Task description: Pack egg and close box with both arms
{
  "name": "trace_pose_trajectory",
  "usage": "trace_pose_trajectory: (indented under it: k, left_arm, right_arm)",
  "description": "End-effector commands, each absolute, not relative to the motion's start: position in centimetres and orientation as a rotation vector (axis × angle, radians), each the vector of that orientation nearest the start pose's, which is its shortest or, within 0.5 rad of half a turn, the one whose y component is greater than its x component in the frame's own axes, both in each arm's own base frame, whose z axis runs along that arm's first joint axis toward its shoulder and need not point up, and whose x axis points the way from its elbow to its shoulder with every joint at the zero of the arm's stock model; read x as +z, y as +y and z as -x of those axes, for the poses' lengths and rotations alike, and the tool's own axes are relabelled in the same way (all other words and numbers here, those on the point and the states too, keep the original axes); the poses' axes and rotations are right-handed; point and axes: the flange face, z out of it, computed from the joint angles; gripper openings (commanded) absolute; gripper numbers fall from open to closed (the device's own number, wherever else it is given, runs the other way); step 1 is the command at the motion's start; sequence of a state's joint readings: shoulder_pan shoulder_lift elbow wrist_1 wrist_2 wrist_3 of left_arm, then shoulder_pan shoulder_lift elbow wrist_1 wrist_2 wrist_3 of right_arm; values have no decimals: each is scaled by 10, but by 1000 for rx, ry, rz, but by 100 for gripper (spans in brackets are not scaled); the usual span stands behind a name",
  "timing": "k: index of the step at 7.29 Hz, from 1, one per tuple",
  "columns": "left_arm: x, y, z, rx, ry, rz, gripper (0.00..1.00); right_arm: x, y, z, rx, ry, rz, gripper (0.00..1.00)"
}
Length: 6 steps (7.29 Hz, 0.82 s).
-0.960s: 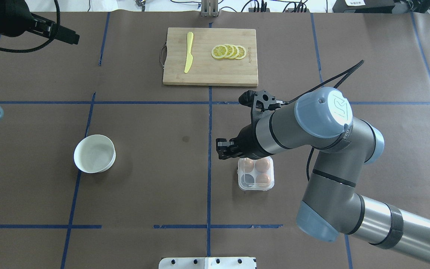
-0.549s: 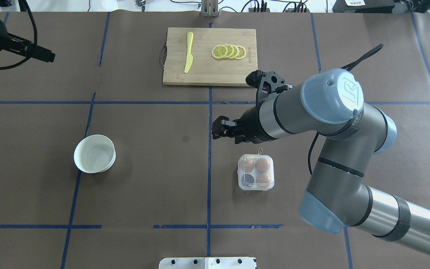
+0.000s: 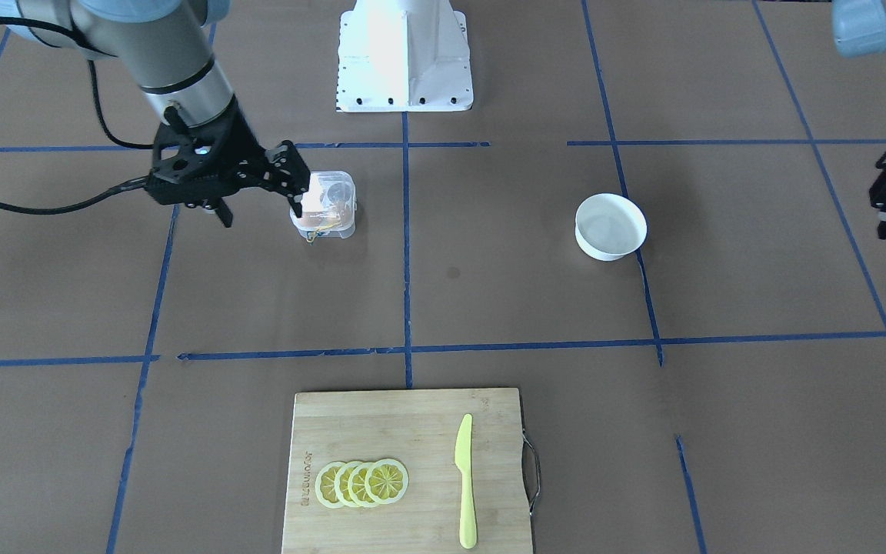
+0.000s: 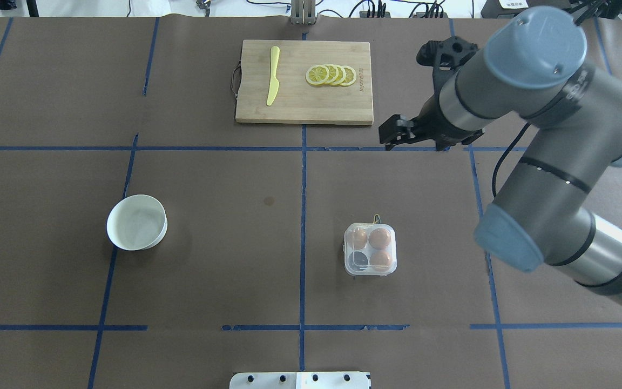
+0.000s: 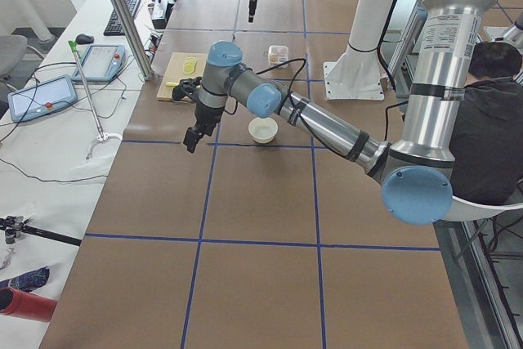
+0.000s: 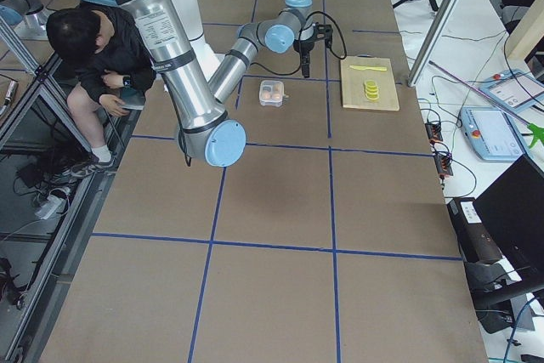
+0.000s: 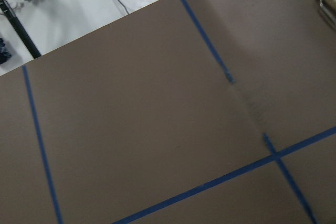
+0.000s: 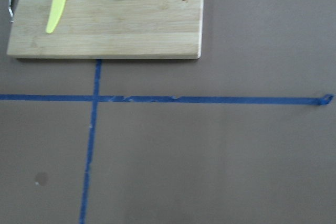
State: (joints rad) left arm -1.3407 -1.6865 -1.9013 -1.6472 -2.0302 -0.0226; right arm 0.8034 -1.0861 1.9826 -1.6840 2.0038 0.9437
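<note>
The box (image 4: 370,249) sits on the brown table paper (image 4: 224,270), just right of the centre tape line (image 4: 303,227) and well apart from every table edge. Three eggs (image 4: 380,238) fill three of its four cups. The near-left cup shows dark. The lid looks folded down over them (clear plastic, hard to confirm), and the yellow band (image 4: 376,218) pokes out on the far side.

The right gripper (image 4: 391,134) hangs above the table just off the near right corner of the cutting board (image 4: 311,102), well apart from the box. Its fingers are wide apart. In the front-facing view it overlaps the box's side, by line of sight only. The right arm (image 4: 538,135) spans the table's right part.

The left gripper (image 3: 884,221) is out near the table's left end over bare paper, well apart from the bowl (image 4: 137,222). Its fingers are wide apart too. Its wrist camera sees paper, tape lines and the table edge.

The bowl stands in the left half, its left rim over a tape line, with broad bare paper between it and the box. The board lies at far centre and carries a yellow knife (image 4: 272,75) and lemon slices (image 4: 331,74). The white base block (image 4: 300,380) is at the near edge.
</note>
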Motion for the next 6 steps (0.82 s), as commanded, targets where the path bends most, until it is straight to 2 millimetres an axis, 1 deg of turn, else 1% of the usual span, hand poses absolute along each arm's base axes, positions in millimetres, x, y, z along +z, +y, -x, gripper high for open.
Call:
trace_pose_trajectory:
  k: [1,2,3,4,5,6]
  left_arm:
    - [510,-544,34,399,535,-395,100]
    - [542,-520,48,400,614,-365,100]
    - [557,-506,65,411,612,-362,100]
    - [566,-501,66,398,617,-343,100]
    - [576,-507,64,399,619,-336,100]
    - [575,-509,65,410,606,-365,100]
  right_arm:
    - [295,-509,217,-189,-756,-171,100]
    - [339,-509,168,-212,-764,-147,100]
    - [383,-505,119,-261,-737,-152,100]
    - [427,-497,69,-266,-741,-134,100]
    - [456,-498,35,-178,-796,-84,100]
    - [472,-497,31,-144,-786,-52,100]
